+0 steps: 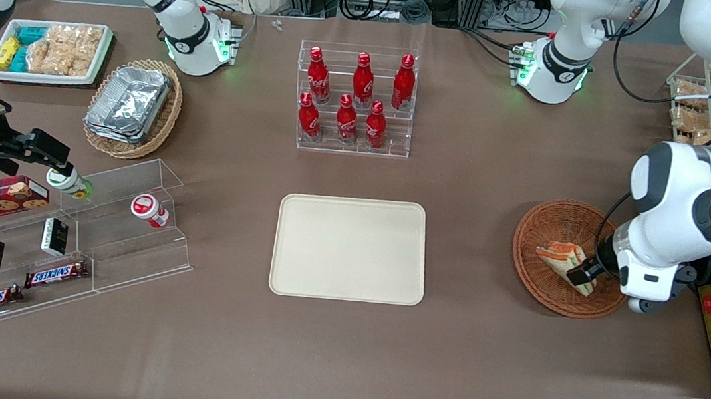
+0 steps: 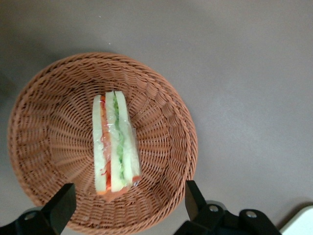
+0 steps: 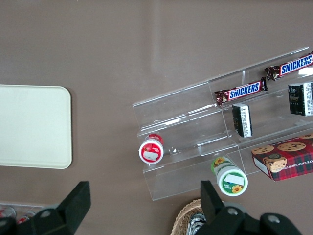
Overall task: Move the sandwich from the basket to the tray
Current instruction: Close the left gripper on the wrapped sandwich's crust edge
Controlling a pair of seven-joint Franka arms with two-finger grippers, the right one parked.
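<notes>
Sandwich [image 2: 113, 142]: lies in the basket [image 2: 44, 122], on its floor, resting on an edge so the orange-red and green filling layers show from above (clear wrap around it).
Long axis: in the front view the sandwich [image 1: 568, 264] runs slantwise across the basket [image 1: 543, 231], its end under the end effector nearer the front camera than its free end.
End effector [image 2: 128, 208]: well above the sandwich, fingers [image 2: 61, 208] spread apart, one to each side of the wedge; nothing is held.
Tray [image 1: 350, 248]: flat on the brown tabletop [image 1: 477, 193], well apart from the basket, toward the parked arm's end.
Around: a clear rack of red bottles [image 1: 354, 95] stands farther from the front camera than the tray.
</notes>
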